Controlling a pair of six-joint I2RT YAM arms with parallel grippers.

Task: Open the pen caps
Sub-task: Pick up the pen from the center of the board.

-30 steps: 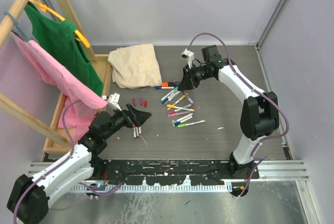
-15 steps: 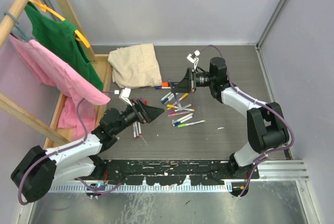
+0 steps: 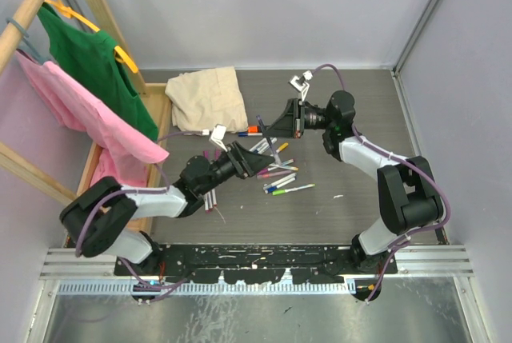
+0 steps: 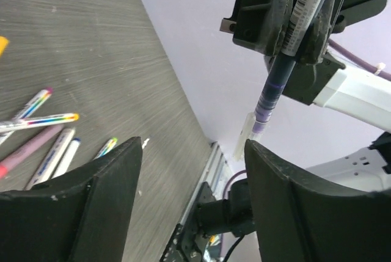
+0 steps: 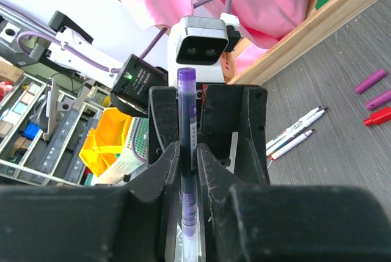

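Pen (image 5: 186,170) barrel is sitting clamped between the narrow fingers of the right gripper (image 5: 188,159) in the right wrist view. Its purple cap (image 5: 186,79) is sticking out past those fingertips toward the left gripper (image 5: 208,121), which is facing it. Right of the fingers, three loose caps (image 5: 371,82) are lying, two purple and one red, with three loose pens (image 5: 296,132) nearer in.

In the left wrist view, the left fingers (image 4: 104,201) are standing wide apart and gripping nothing. The cap is hanging ahead of them, nearer the right-hand finger than the middle and not yet between the pads. Seven loose pens are lying on the table (image 4: 91,42) beyond the left-hand finger.

From above, both grippers are meeting tip to tip over the scattered pens, roughly ten but too overlapped for counting.

Closing from here looks risky. One finger could be striking the cap first and twisting the pen in the right grip. A grasp landing on the barrel would be pulling nothing off.
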